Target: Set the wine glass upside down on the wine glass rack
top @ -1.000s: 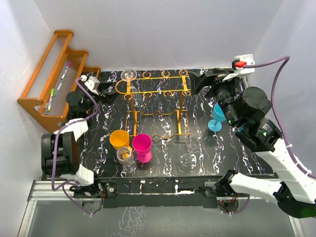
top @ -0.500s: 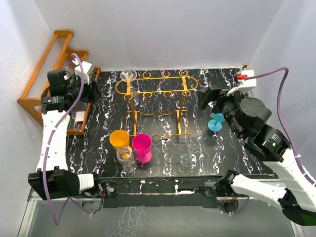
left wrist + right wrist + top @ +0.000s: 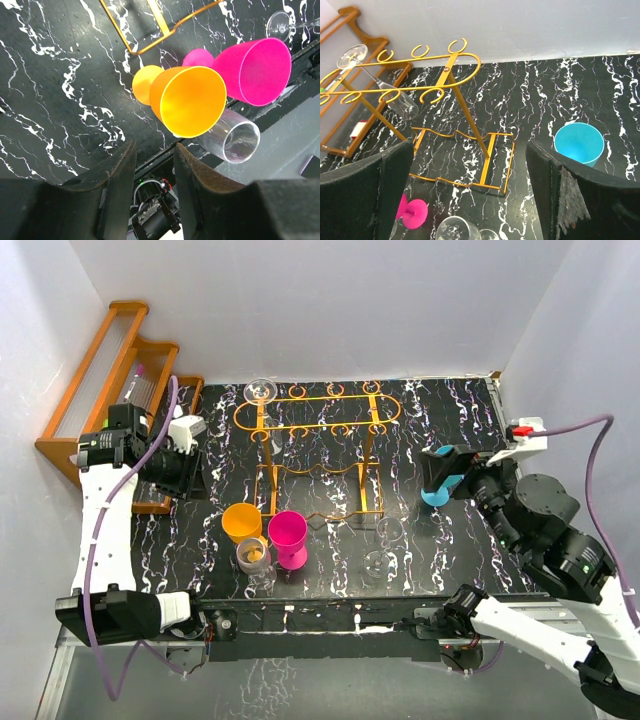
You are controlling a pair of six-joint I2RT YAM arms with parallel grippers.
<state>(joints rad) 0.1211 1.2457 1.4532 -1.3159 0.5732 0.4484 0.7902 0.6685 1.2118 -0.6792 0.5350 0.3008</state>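
Standing upright near the table's (image 3: pixel 470 420) right edge, the blue wine glass (image 3: pixel 579 143) pointed its mouth up, long axis vertical, ungripped. The step looked like the reach: the right pincer (image 3: pixel 440 468) hovered well above it, released wide, empty. Next it likely needed a stem grasp and full inversion before the wine glass rack (image 3: pixel 464 107), standing near the table's middle. The left pincer (image 3: pixel 155 152) was slightly parted, empty.
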